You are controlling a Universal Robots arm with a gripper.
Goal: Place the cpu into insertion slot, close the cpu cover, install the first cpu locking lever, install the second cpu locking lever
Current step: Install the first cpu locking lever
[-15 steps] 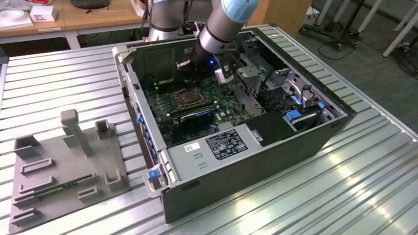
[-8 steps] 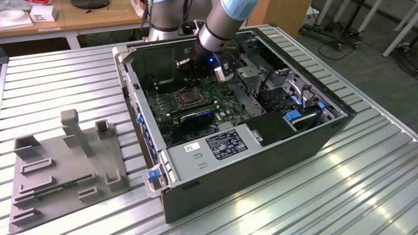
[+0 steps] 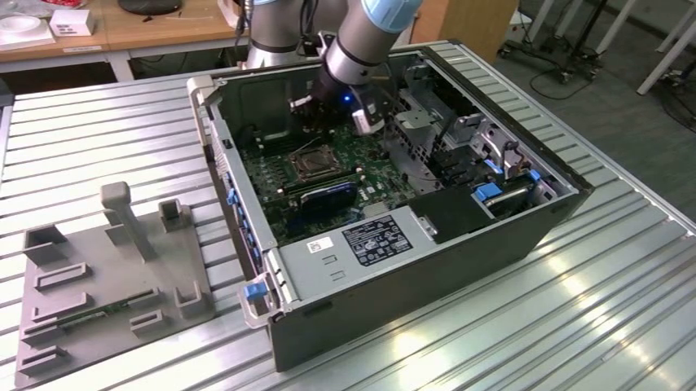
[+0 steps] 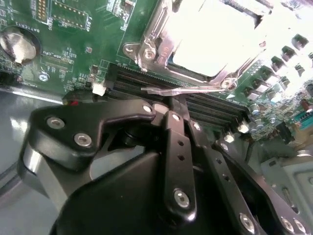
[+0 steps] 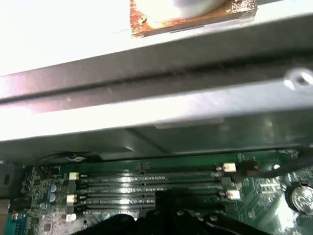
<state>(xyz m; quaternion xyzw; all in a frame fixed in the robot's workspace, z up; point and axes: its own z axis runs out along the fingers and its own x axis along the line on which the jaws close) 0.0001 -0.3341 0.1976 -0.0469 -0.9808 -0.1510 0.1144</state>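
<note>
The cpu (image 4: 215, 29) lies in the insertion slot (image 3: 313, 163) on the green board, its top glaring bright in the second wrist view. The silver cpu cover (image 4: 152, 46) lies flat, framing the chip. A thin silver locking lever (image 4: 195, 88) sticks up at a slant from the socket's corner, out over the memory slots (image 4: 210, 108). My black gripper (image 4: 167, 104) is shut with nothing between its fingers, and its tip sits right at that lever. In the exterior view the gripper (image 3: 313, 122) hangs inside the open computer case, just beyond the socket and near the case's far wall.
The case's metal wall (image 5: 146, 98) stands close behind the memory slots (image 5: 146, 183). A coin battery (image 4: 19, 44) sits on the board. A silver-grey box with a white label (image 3: 376, 236) sits at the exterior view's lower middle, and the drive cage crowds the right. A grey fixture tray (image 3: 109, 277) lies at the left.
</note>
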